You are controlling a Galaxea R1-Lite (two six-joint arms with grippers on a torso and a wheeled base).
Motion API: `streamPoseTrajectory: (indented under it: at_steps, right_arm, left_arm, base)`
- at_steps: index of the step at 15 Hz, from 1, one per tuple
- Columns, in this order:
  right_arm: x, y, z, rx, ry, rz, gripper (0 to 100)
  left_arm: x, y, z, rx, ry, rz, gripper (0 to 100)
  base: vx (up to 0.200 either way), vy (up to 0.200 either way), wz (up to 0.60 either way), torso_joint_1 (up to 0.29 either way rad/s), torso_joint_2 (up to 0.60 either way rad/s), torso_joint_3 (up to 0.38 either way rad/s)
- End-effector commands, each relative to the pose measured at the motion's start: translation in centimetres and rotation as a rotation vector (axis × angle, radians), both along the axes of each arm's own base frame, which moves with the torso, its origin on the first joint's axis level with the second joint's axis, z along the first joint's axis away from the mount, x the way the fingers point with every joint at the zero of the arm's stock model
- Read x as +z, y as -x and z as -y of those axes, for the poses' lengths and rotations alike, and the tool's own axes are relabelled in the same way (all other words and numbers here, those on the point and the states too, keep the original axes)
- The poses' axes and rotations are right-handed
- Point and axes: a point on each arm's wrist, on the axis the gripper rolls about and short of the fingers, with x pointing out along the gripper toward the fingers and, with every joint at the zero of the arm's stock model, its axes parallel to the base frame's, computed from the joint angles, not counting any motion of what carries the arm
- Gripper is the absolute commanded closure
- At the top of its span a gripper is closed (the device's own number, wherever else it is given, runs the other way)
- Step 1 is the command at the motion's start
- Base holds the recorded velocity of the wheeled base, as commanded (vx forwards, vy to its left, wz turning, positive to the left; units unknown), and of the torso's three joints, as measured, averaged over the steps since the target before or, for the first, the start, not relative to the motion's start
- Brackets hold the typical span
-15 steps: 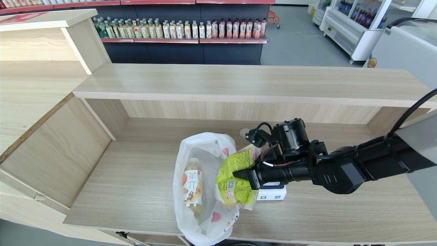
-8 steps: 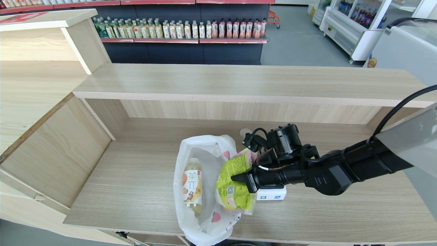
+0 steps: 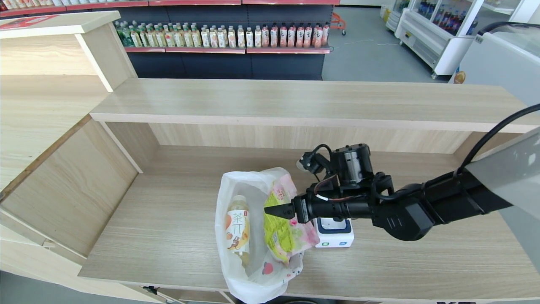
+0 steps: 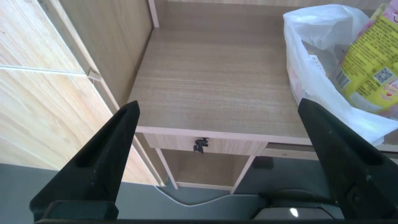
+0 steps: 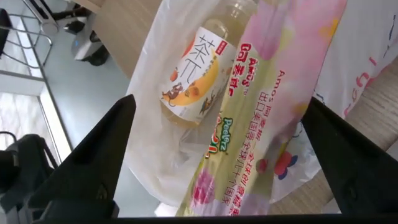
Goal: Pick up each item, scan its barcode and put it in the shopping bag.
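Right gripper (image 3: 276, 210) above bag (image 3: 234, 182), bottle (image 3: 237, 226), snack (image 3: 283, 233) inside

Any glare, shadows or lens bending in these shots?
Head view: the counter bows slightly at its long edges, a wide-lens curve; shadows soft. Left wrist view: the left tool is dark against the lit counter. Right wrist view: no strong glare on the bag.

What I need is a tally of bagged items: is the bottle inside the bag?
Yes, the bottle lies inside the open white bag, next to the snack pack.
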Motion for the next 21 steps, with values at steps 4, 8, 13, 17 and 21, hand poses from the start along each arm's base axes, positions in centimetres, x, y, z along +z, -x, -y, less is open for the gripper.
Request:
streamPoseTrajectory:
  at_steps: [4, 8, 13, 17, 21]
  right_arm:
    - [4.5, 1.0, 4.4, -0.084, -0.06, 0.076, 0]
    - [7.5, 4.3, 10.4, -0.205, -0.083, 0.134, 0]
    - [10.0, 13.6, 17.2, -0.477, -0.009, 0.337, 0]
    - [4.2, 22.7, 20.6, -0.704, 0.179, 0.406, 0]
    - [-1.3, 30.0, 22.8, -0.88, 0.191, 0.496, 0]
  left_arm:
    - [0.0, 0.0, 0.0, 0.0, 0.0, 0.0, 0]
    - [0.0, 0.0, 0.0, 0.0, 0.0, 0.0, 0]
    - [0.0, 0.0, 0.0, 0.0, 0.0, 0.0, 0]
    - [0.0, 0.0, 0.0, 0.0, 0.0, 0.0, 0]
    - [0.0, 0.0, 0.0, 0.0, 0.0, 0.0, 0]
  base:
    - [0.0, 0.0, 0.0, 0.0, 0.0, 0.0]
    - [0.0, 0.0, 0.0, 0.0, 0.0, 0.0]
    - [0.0, 0.0, 0.0, 0.0, 0.0, 0.0]
    - [0.0, 0.0, 0.0, 0.0, 0.0, 0.0]
    - [0.0, 0.0, 0.0, 0.0, 0.0, 0.0]
